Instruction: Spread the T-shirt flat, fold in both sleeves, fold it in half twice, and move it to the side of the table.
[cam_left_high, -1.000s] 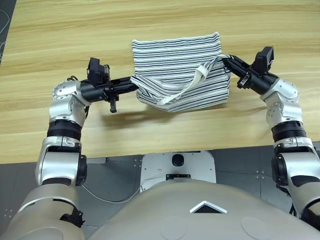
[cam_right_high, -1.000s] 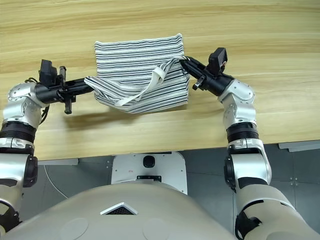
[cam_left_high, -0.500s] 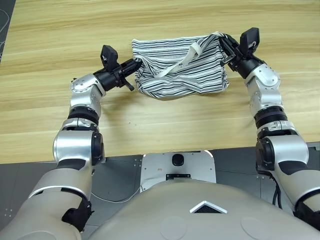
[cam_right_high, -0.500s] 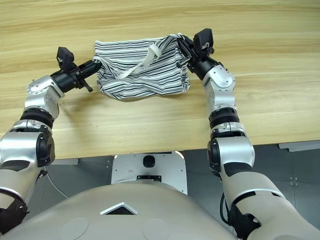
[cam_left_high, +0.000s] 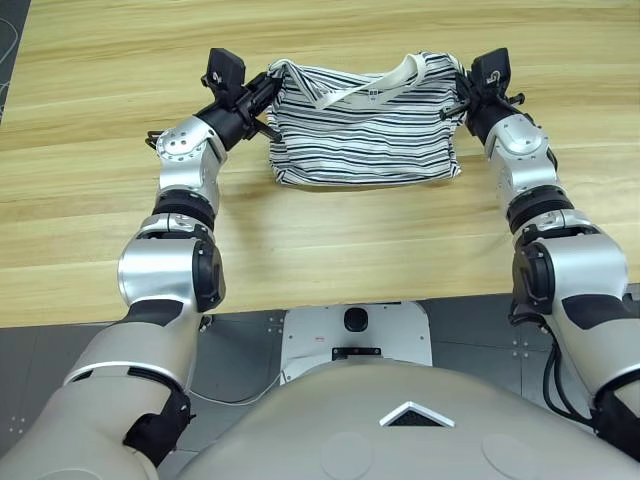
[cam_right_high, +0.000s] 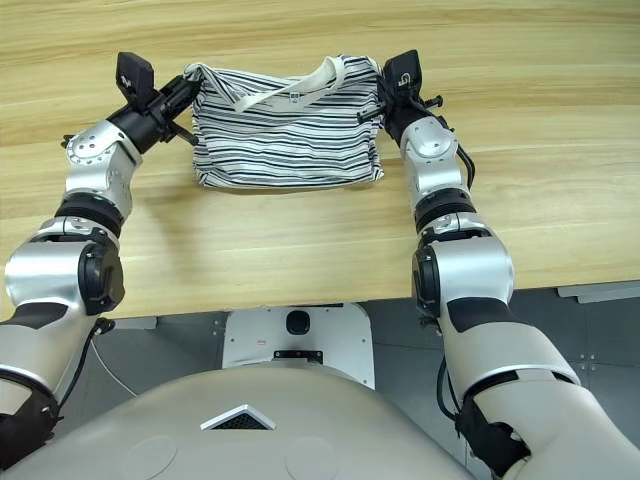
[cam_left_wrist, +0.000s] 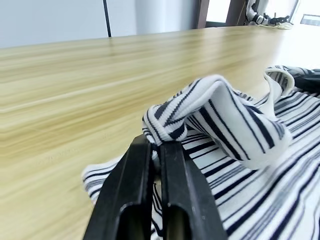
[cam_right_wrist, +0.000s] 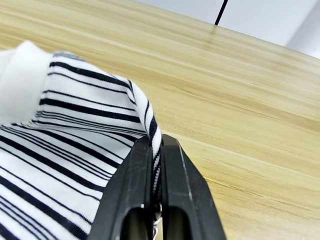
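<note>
While left pincer and right pincer grip it, T-shirt rests.

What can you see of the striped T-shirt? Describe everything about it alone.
The T-shirt is white with dark horizontal stripes and a white ribbed collar, soft knit by its look. It lies folded into a rumpled rectangle on the wooden table, collar at the far edge. The left gripper pinches its far left corner and the right gripper its far right corner, both shut on the cloth.
</note>
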